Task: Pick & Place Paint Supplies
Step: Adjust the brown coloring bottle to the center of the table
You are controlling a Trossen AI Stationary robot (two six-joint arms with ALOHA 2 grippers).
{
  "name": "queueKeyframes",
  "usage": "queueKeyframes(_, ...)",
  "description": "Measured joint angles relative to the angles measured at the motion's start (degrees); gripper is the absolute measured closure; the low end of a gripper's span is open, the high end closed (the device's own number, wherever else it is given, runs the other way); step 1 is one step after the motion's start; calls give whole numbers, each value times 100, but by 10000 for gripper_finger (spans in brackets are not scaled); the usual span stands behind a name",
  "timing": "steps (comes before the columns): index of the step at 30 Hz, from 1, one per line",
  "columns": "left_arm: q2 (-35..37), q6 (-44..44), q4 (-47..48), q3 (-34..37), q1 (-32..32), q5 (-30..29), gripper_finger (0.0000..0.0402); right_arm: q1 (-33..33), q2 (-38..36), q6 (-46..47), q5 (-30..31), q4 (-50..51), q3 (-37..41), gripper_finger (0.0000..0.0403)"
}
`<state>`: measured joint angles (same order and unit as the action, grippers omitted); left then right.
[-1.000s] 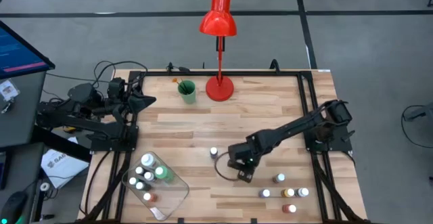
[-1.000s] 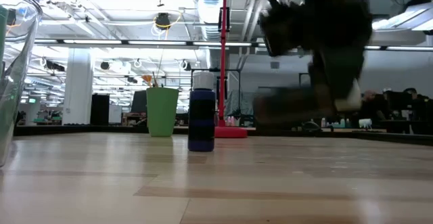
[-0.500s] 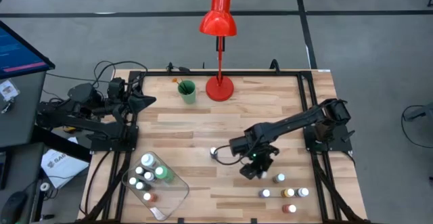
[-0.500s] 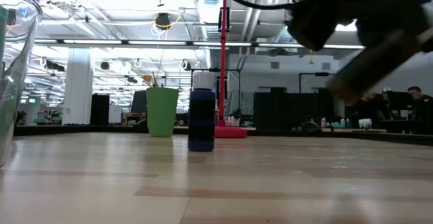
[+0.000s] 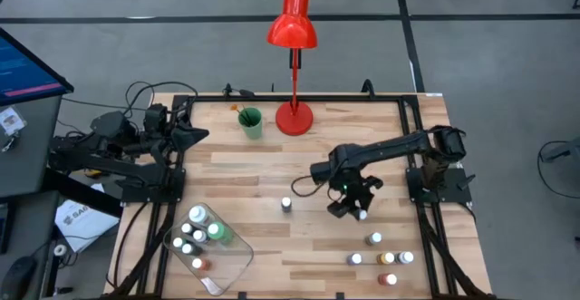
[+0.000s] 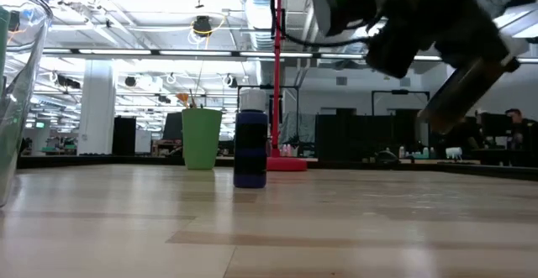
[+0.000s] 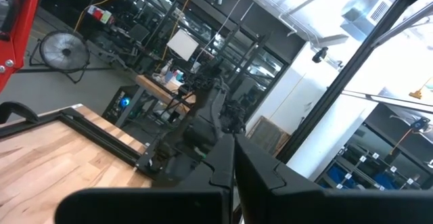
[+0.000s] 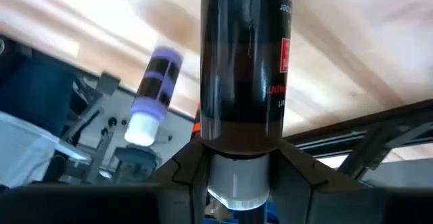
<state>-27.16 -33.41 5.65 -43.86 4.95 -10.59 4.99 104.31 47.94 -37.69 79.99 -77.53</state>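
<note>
Wooden table across the middle of the high view, black rails along its edges, broad bare planks at centre. Right gripper right of centre, raised off the wood, clamped on a dark paint bottle with its white cap between the fingers. Lone blue bottle just left of that gripper, upright, white-capped, open wood all round; same bottle at centre of the low view. Loose bottles in a small cluster at lower right, near the front edge. Clear tray at lower left, tilted to the front edge, several bottles inside. Green cup and red lamp near the back edge, upper centre. Left gripper parked at the left rail, upper left, off the working area, fingers pressed together, nothing held.
</note>
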Motion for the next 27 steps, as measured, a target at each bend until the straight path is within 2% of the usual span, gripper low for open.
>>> queueKeyframes(3,0,2,-9,0,0,0,400,-224,238,-106,-11,56,37,291)
queueKeyframes(10,6,7,-22,0,2,0,400,-361,1057,-1255,-142,1053,23,277)
queueKeyframes(16,17,9,-29,1,0,0,400,-319,1481,-1607,-248,959,-121,289)
queueKeyframes(22,17,9,-48,2,0,0,400,-315,1789,-1888,-237,995,-225,270)
queueKeyframes(27,17,11,-53,1,1,0,400,-311,1875,-2111,-212,914,-224,275)
